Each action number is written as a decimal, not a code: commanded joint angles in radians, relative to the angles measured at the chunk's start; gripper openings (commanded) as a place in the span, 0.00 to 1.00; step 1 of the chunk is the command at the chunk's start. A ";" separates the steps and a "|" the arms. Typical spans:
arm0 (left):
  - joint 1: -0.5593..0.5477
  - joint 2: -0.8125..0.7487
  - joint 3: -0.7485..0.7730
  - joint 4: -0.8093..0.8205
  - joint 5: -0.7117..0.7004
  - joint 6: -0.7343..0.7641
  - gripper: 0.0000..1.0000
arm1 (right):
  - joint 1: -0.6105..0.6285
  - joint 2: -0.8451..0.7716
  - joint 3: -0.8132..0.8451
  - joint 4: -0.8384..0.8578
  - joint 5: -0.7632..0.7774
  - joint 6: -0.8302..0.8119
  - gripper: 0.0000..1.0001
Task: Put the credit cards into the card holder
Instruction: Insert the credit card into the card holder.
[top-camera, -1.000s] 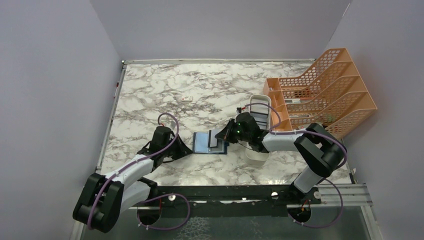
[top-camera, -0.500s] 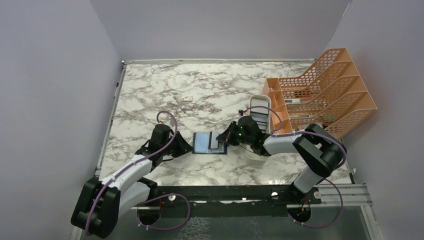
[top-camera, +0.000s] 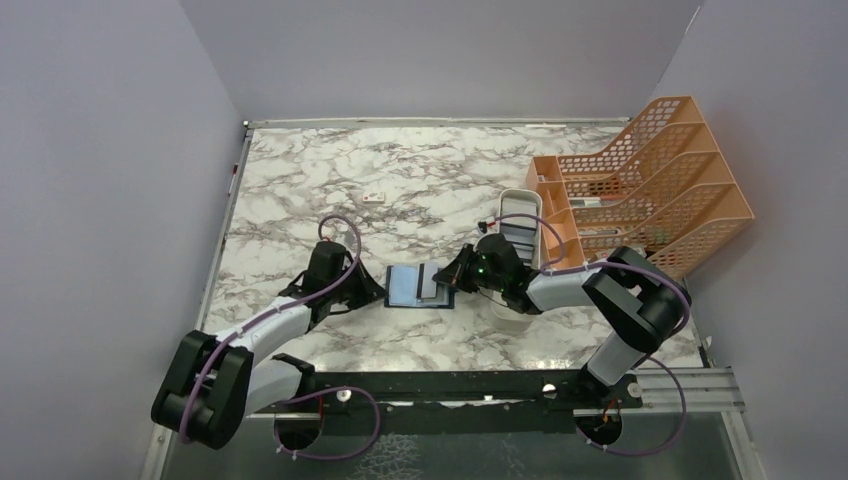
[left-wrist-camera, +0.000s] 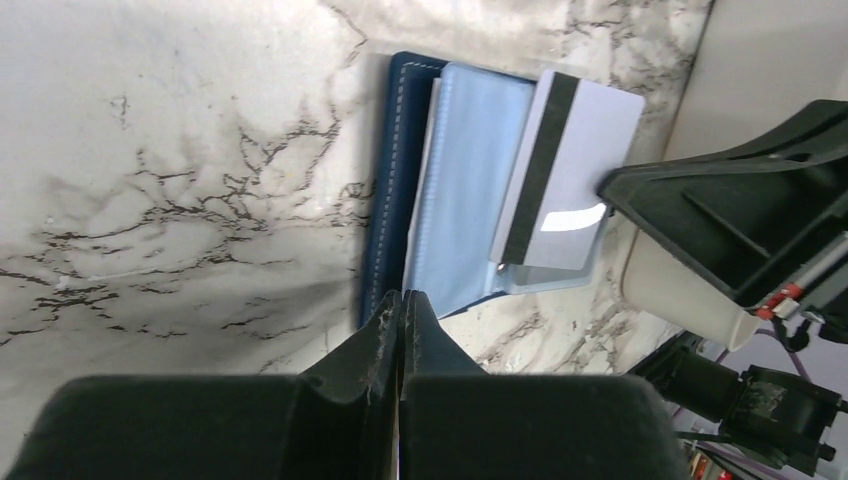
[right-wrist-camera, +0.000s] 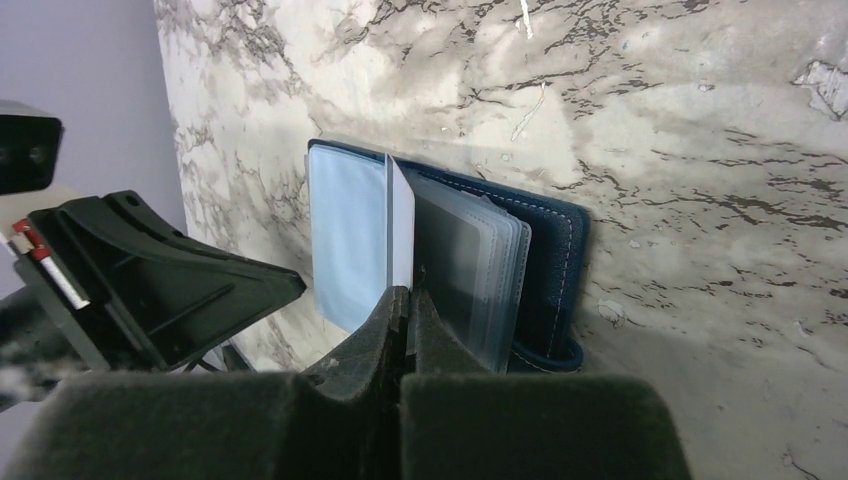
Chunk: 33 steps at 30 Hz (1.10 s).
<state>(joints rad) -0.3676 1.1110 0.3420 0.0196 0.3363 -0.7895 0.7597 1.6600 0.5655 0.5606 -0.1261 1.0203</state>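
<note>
The navy-blue card holder (top-camera: 403, 285) lies open on the marble table between the two arms, its light blue inner side (left-wrist-camera: 470, 180) facing up. My right gripper (right-wrist-camera: 408, 297) is shut on a pale credit card (left-wrist-camera: 575, 170) with a black stripe. The card stands tilted over the holder's right half, its edge between the blue panel and the clear sleeves (right-wrist-camera: 480, 260). My left gripper (left-wrist-camera: 402, 300) is shut, with its tips at the holder's left edge. Nothing shows between its fingers.
A long white tray (top-camera: 520, 215) stands just behind the right gripper, next to an orange mesh file rack (top-camera: 650, 170) at the back right. A tiny white block with a red mark (top-camera: 374, 197) lies further back on the table.
The left arm has barely moved and kept its gripper at the holder's left edge. The right gripper has stayed almost in place with the card.
</note>
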 joint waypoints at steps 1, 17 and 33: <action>0.000 0.041 -0.028 0.067 0.001 0.024 0.00 | 0.010 0.015 -0.007 0.025 0.035 -0.012 0.01; 0.000 0.110 -0.068 0.101 -0.002 0.044 0.00 | 0.024 0.031 -0.038 0.080 0.039 0.037 0.01; -0.001 0.095 -0.087 0.110 -0.001 0.033 0.00 | 0.061 0.074 -0.009 0.068 0.027 0.034 0.01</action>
<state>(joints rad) -0.3676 1.2026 0.2855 0.1631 0.3496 -0.7765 0.8082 1.7004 0.5373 0.6384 -0.0948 1.0634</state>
